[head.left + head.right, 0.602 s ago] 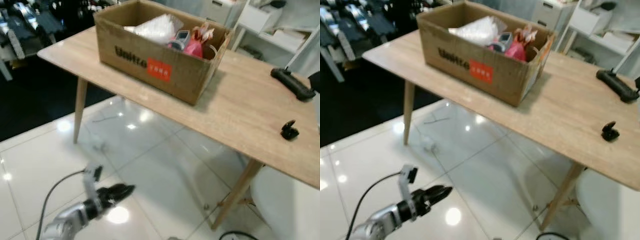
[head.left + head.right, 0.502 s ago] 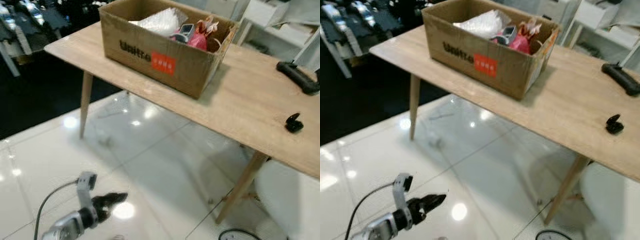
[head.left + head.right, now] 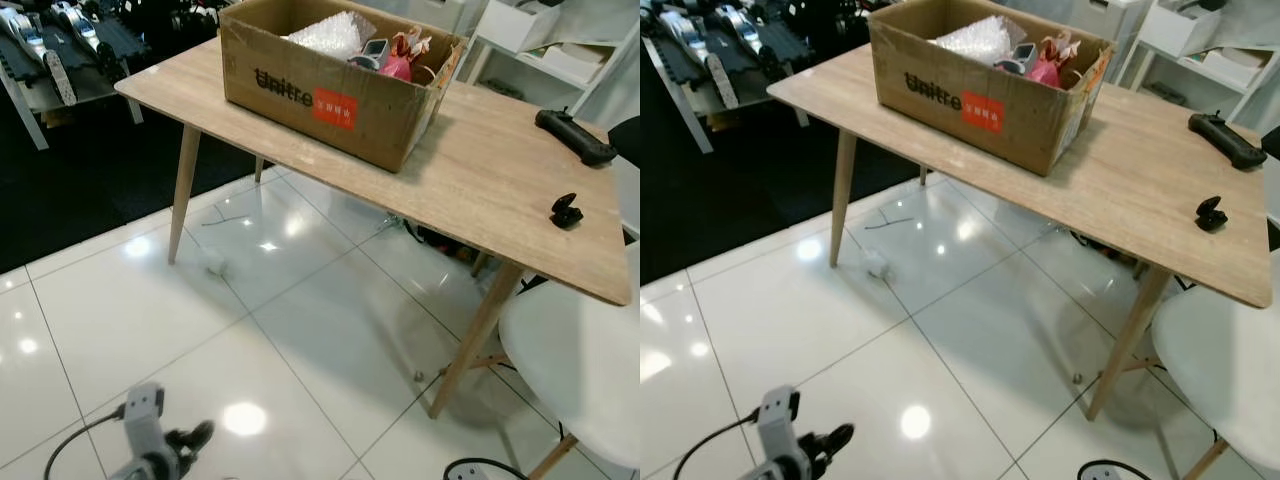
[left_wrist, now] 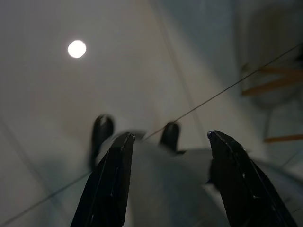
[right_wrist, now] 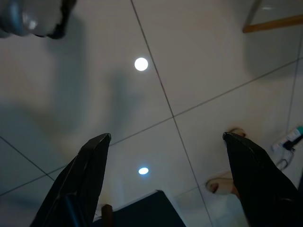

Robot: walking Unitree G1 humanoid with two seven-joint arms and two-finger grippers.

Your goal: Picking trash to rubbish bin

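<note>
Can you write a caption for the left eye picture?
Cardboard box of trash on a wooden table.

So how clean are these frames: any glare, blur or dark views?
Eye views: sharp, with ceiling-light glare on the floor tiles. Left wrist view: dim and soft, one light spot, left gripper dark against it. Right wrist view: brighter, two glare spots, right gripper open.

Left claw (image 4: pixel 168 142) fingers spread wide over glossy floor (image 4: pixel 57 104)
</note>
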